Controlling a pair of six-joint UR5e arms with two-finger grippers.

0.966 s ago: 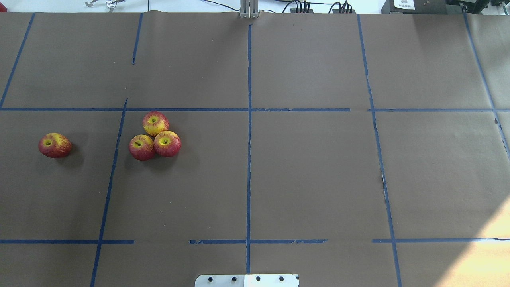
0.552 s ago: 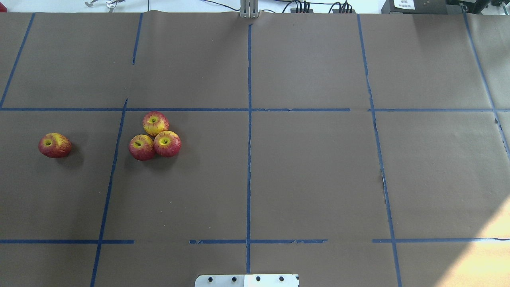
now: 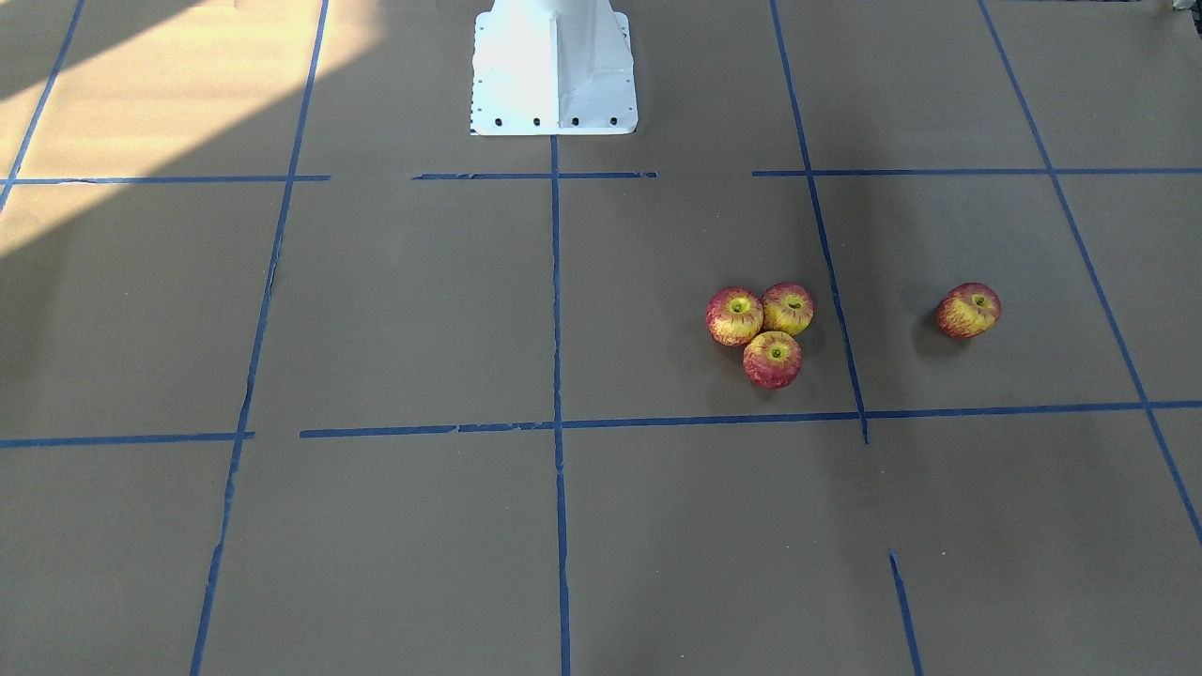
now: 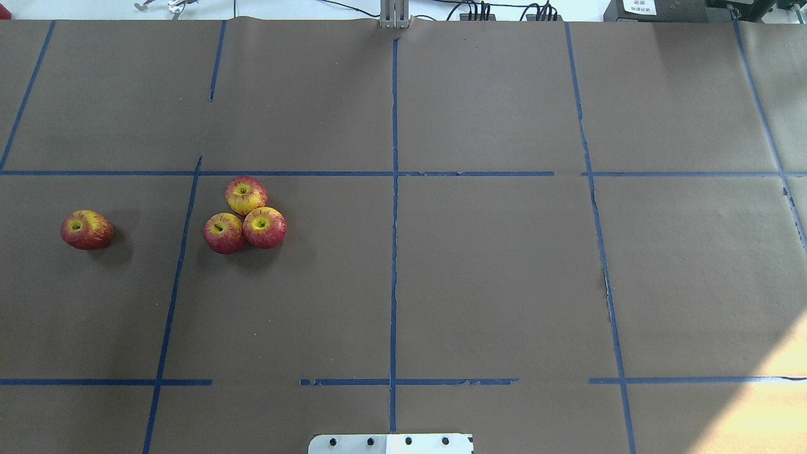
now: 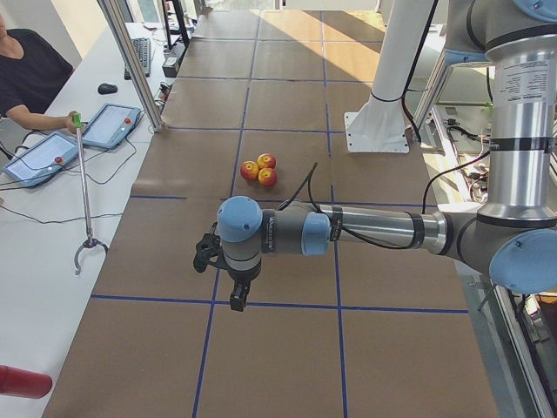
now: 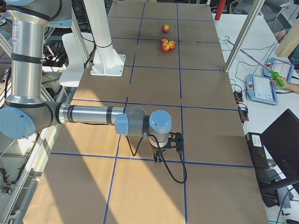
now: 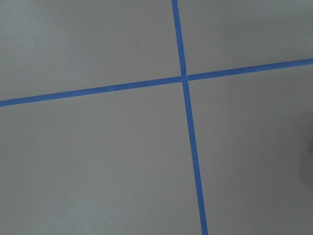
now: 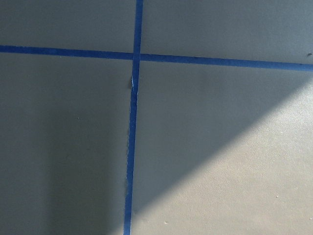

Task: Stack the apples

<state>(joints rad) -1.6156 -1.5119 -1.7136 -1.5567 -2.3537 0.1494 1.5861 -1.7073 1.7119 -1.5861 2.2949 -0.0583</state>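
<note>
Three red-and-yellow apples [image 4: 246,217] touch each other in a flat cluster on the brown paper, left of the centre line. They also show in the front view [image 3: 765,329] and both side views [image 5: 259,169] [image 6: 167,45]. A fourth apple [image 4: 87,229] lies alone farther left, also seen in the front view [image 3: 968,310] and the right side view [image 6: 165,28]. My left gripper [image 5: 237,298] hangs over the table's left end, near the lone apple. My right gripper [image 6: 158,157] hangs over the right end. I cannot tell whether either is open or shut.
The white robot pedestal [image 3: 554,75] stands at the table's near middle edge. Blue tape lines [image 4: 394,189] grid the paper. An operator [image 5: 26,74] with tablets [image 5: 109,124] and a grabber stick [image 5: 83,187] sits beyond the far edge. Both wrist views show only paper and tape.
</note>
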